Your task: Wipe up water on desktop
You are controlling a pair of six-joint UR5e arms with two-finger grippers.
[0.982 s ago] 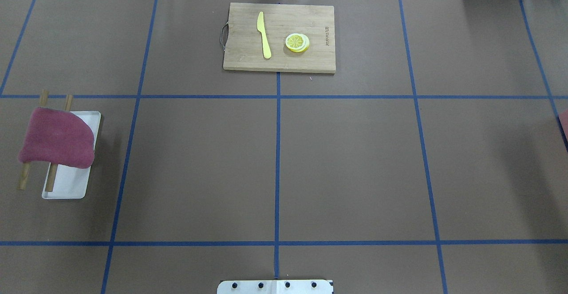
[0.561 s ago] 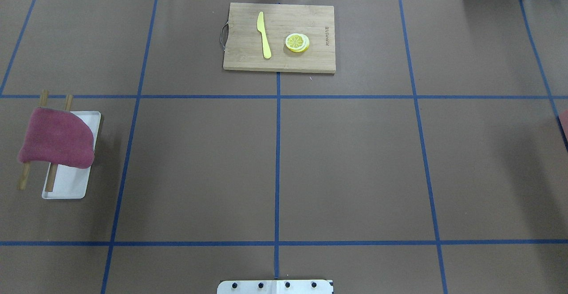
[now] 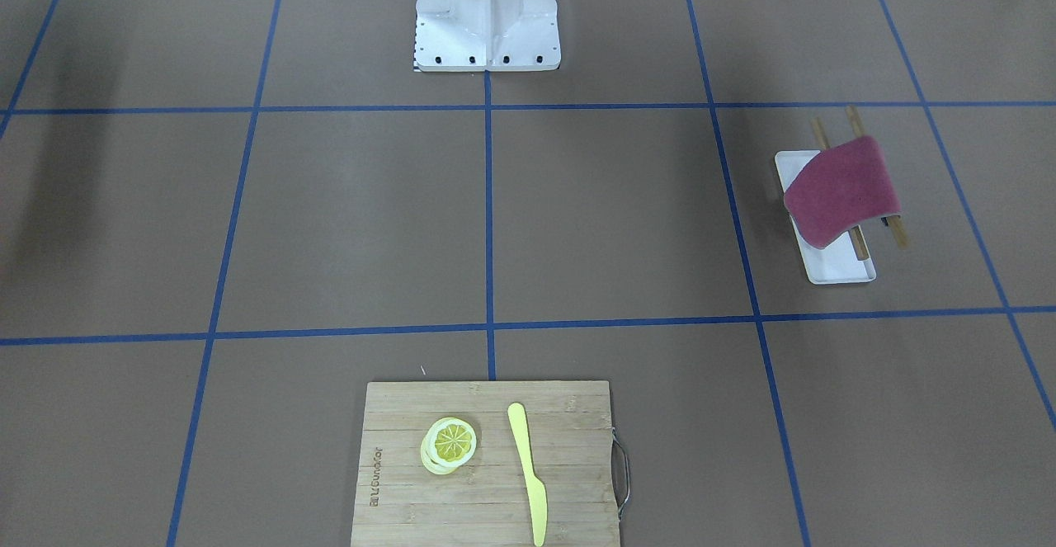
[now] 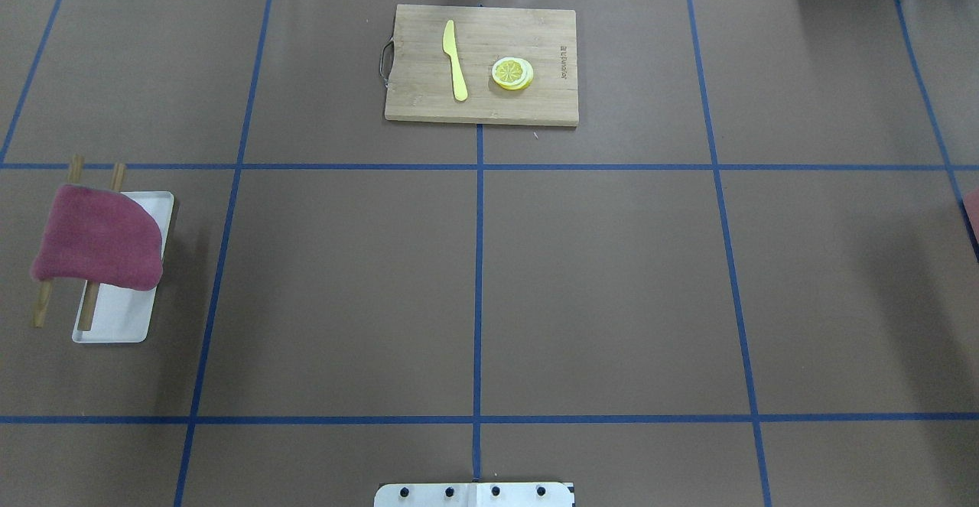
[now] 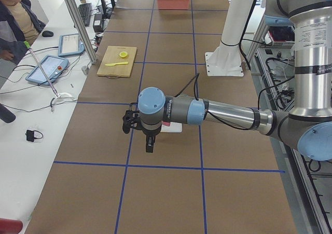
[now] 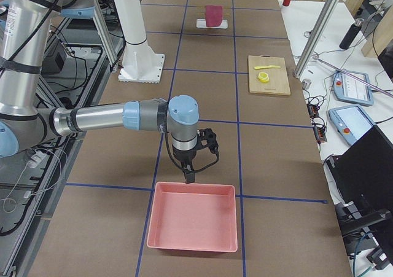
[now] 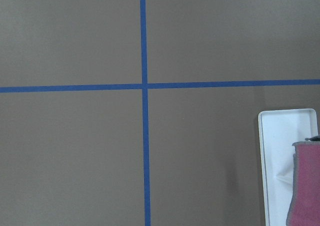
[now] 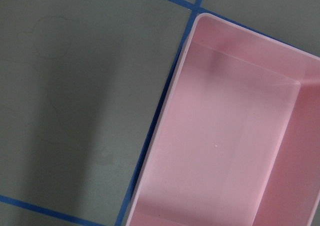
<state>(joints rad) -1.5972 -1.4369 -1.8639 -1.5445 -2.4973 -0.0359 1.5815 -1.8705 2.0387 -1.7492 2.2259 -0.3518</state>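
Observation:
The desktop (image 4: 596, 285) is a matte brown surface with a blue tape grid. I see no clear puddle on it; the right wrist view shows only faint outlines (image 8: 40, 40) on the surface. A maroon towel (image 4: 95, 235) hangs over two wooden rods above a white tray (image 4: 115, 323) at the left. My left gripper (image 5: 149, 146) points down over the desktop near the tray. My right gripper (image 6: 189, 177) points down at the rim of a pink bin (image 6: 193, 218). Each shows only in a side view, so I cannot tell whether it is open or shut.
A bamboo cutting board (image 4: 482, 102) at the far middle carries a yellow knife (image 4: 456, 60) and lemon slices (image 4: 512, 73). A white post's foot (image 3: 487, 15) stands at the near middle edge. The left wrist view shows the tray's corner (image 7: 275, 151) and the towel's edge (image 7: 306, 186).

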